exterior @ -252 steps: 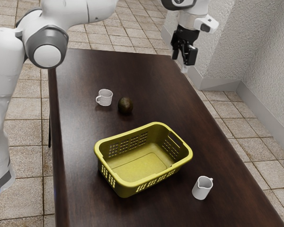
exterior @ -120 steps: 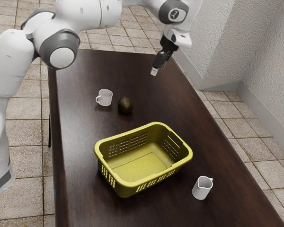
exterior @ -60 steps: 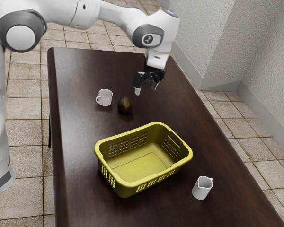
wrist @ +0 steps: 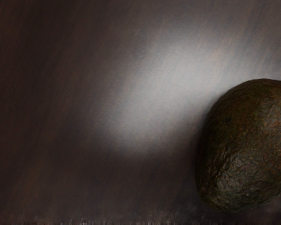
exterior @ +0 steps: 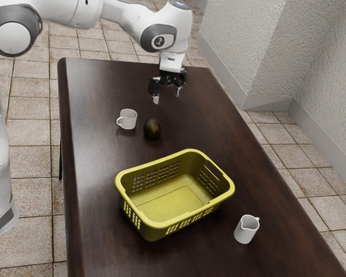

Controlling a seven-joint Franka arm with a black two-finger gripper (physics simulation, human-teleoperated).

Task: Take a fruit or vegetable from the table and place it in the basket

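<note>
Exterior view: gripper (exterior: 167,96) open, fingers spread; avocado (exterior: 153,129) on table (exterior: 98,184) outside yellow basket (exterior: 153,231); wrist view adds the avocado's bumpy skin texture.

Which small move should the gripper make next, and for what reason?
Probably shift the open, empty gripper until it is centred over the avocado, before lowering: it hangs above the table, and the wrist view has the avocado well off-centre.

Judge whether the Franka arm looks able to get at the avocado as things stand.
Probably yes: the open gripper hangs near the avocado, nothing visible lies between them, and the white mug stands apart from the fruit.
</note>
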